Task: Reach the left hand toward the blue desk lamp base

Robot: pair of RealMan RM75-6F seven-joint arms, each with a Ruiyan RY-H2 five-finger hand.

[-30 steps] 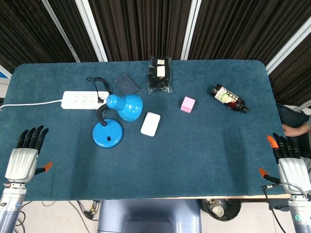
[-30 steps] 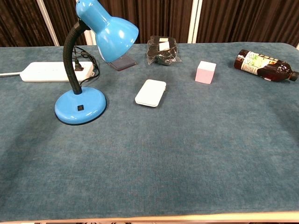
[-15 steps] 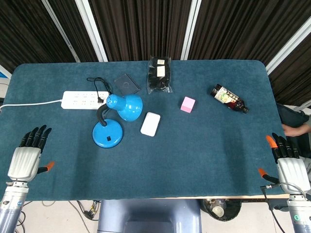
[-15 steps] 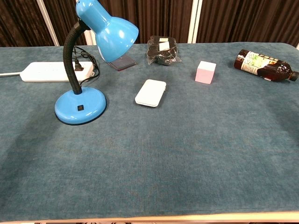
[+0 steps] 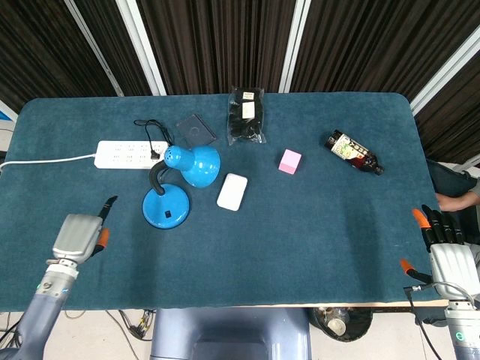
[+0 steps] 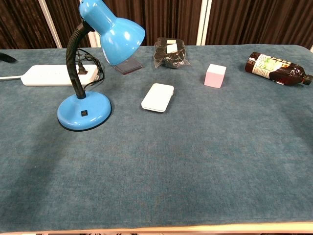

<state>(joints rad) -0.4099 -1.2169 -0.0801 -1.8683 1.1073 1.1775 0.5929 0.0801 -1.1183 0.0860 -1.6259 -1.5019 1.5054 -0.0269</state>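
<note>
The blue desk lamp base [image 5: 166, 207] is a flat round disc that sits on the table [image 5: 315, 225], left of the middle, just in front of the white power strip [image 5: 129, 154]. It looks hard, smooth and a bit heavy, so the lamp will likely stay put when touched. Its rim is low and may be slippery. The bendy black neck [image 6: 74, 61] looks like the best place to hold.

A white pad [image 5: 232, 192] lies just beside the lamp.

The left hand [image 5: 78, 235] is near the base, not touching, and holds nothing. I cannot tell how its fingers lie. The right hand [image 5: 447, 253] rests far away, fingers apart and empty.
</note>
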